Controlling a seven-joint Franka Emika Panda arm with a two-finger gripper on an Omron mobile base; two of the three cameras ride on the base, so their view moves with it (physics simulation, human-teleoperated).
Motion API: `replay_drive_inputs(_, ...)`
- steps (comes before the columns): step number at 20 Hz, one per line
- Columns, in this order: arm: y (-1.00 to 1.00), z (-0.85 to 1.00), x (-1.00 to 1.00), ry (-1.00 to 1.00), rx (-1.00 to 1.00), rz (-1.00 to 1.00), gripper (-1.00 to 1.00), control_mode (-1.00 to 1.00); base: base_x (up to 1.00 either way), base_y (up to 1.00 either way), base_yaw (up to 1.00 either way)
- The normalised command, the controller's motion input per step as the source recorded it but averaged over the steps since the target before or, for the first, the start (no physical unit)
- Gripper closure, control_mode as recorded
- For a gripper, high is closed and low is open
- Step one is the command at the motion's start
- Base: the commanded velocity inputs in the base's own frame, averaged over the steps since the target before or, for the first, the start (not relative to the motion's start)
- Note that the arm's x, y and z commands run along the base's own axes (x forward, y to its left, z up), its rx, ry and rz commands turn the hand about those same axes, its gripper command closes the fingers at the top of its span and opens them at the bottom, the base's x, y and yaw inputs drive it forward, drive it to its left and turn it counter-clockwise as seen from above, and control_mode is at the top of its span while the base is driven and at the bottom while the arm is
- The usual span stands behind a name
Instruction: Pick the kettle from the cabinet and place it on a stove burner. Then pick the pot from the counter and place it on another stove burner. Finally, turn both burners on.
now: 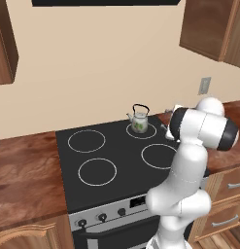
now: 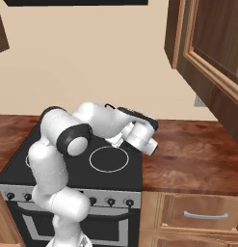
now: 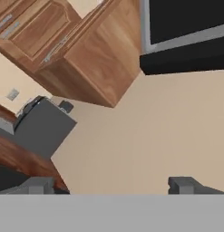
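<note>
**Claw spread wide, kettle alone on the back burner**

Claw (image 3: 112, 185) stands with its two dark fingertips (image 3: 183, 185) far apart and nothing between them, aimed at the cream wall, a grey boxy appliance (image 3: 43, 127) on the counter (image 3: 16, 156) and a wood cabinet (image 3: 93, 68) above it. From behind the arm, the white hand (image 2: 139, 134) hangs over the right rear of the cooktop (image 1: 116, 160).

One kettle (image 1: 139, 120) sits upright inside the rear right ring, its black handle arched above. I count four white burners (image 1: 97, 171) on the black glass; the other three are bare. Five knobs (image 2: 111, 202) line the steel front in the right view. Reddish counter runs along both sides of the range, with two drawer handles (image 1: 235, 185) visible at the right.
</note>
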Motion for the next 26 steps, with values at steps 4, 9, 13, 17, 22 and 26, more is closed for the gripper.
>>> replay_drive_inputs(4,0.00,0.38,-0.60,-0.20,-0.12,0.00,-1.00,-1.00,0.00,0.00,0.00)
replay_drive_inputs(9,0.04,0.40,-0.63,-0.20,-0.11,0.00,-1.00,-1.00,0.00,0.00,0.00)
replay_drive_inputs(13,0.15,0.35,-0.60,-0.18,-0.11,-0.01,-1.00,-1.00,0.00,0.00,0.00)
replay_drive_inputs(17,0.26,0.16,-0.50,-0.11,-0.09,-0.01,-1.00,-1.00,0.00,0.00,0.00)
replay_drive_inputs(22,0.33,0.00,-0.36,-0.06,-0.08,-0.02,-1.00,-1.00,0.00,0.00,0.00)
replay_drive_inputs(26,0.32,0.07,-0.30,-0.10,-0.09,-0.03,-1.00,-1.00,0.00,0.00,0.00)
